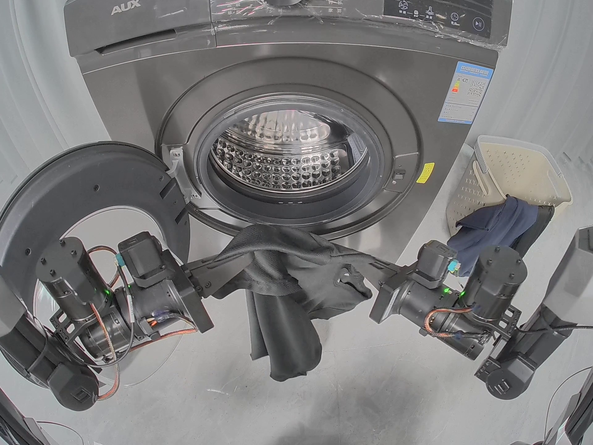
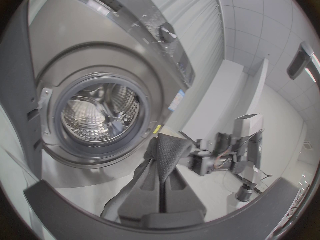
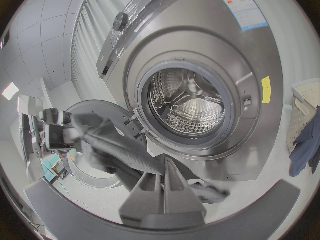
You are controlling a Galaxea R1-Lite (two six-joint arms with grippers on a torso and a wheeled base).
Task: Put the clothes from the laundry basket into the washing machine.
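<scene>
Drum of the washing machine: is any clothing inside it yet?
No, the drum is bare metal inside; the dark garment hangs outside it, lower down.

Pale pleated curtain as backdrop, folds vertical, seen at both sides of head view. Smooth light-grey floor below, faint scuff marks. Left wrist view: ceiling of square white tiles, plain white wall under it, tall white partition standing near curtain's end. Right wrist view: tiled ceiling again, one lit rectangular light panel set in it; curtain hangs from ceiling edge.
</scene>
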